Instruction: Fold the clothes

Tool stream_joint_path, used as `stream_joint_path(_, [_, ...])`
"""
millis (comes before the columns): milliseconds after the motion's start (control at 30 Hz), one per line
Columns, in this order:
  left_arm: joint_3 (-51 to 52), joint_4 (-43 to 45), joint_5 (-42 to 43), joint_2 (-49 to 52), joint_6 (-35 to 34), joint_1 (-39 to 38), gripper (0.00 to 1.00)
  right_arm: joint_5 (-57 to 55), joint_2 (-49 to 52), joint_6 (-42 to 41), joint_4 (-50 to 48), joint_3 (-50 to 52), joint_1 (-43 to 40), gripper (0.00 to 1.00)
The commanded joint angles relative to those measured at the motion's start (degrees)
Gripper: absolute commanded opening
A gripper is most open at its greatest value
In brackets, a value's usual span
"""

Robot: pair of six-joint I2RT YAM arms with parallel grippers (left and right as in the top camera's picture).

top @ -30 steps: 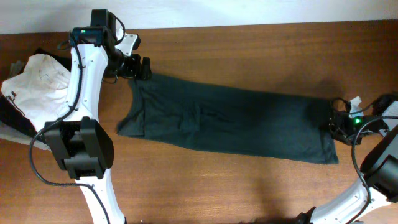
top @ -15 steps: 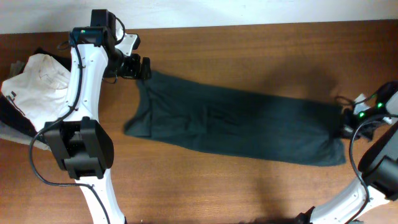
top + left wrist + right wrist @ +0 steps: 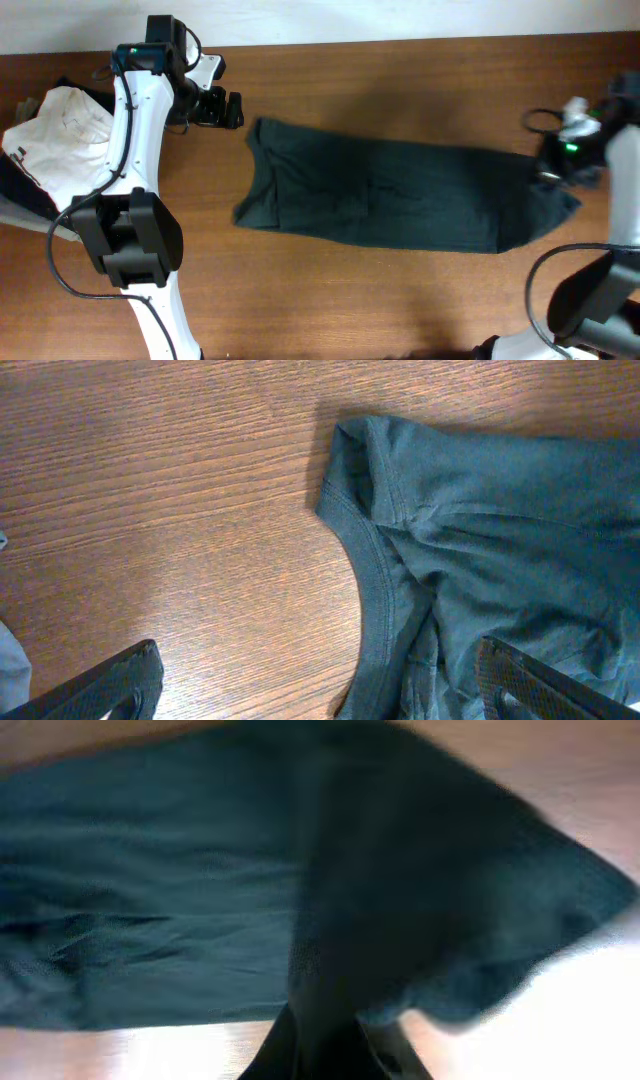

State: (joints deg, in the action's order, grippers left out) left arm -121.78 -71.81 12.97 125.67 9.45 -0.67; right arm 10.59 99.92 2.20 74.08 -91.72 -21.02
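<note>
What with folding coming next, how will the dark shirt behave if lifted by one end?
Likely floppy: the dark shirt bunches and droops where the right gripper pinches its end. Probably light, thin, with its right end lifted off the table. The collar curls over, so dragging may crease it.

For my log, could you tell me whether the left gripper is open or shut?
Open: the left gripper shows its fingertips wide apart, nothing held between.

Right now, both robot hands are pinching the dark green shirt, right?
No, only one is. The right gripper pinches the dark green shirt, but the left gripper is open, not gripping it. The left wrist view shows its fingers wide apart over the table.
</note>
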Motion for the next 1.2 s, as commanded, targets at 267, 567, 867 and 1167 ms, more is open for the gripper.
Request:
stream_joint_path(267, [-0.85,-0.04,-0.39,-0.33,0.74,0.31,0.99,-2.25,8.09,-21.38,-11.13,-0.81,32.68,0.04])
stream_joint_path(567, [-0.85,-0.04,-0.39,-0.33,0.74,0.31,0.99,2.29,13.33,-22.97,-18.6,-1.42,38.01,0.5])
stream_joint_path(867, [-0.85,-0.04,-0.39,-0.33,0.72,0.31,0.99,-4.28,10.38,-20.41,-10.01,0.09,28.04,0.28])
stream_joint_path(1167, [-0.85,-0.04,-0.39,-0.33,0.74,0.31,0.99,5.51,10.49,-19.8,-26.86,18.45,30.71,0.08])
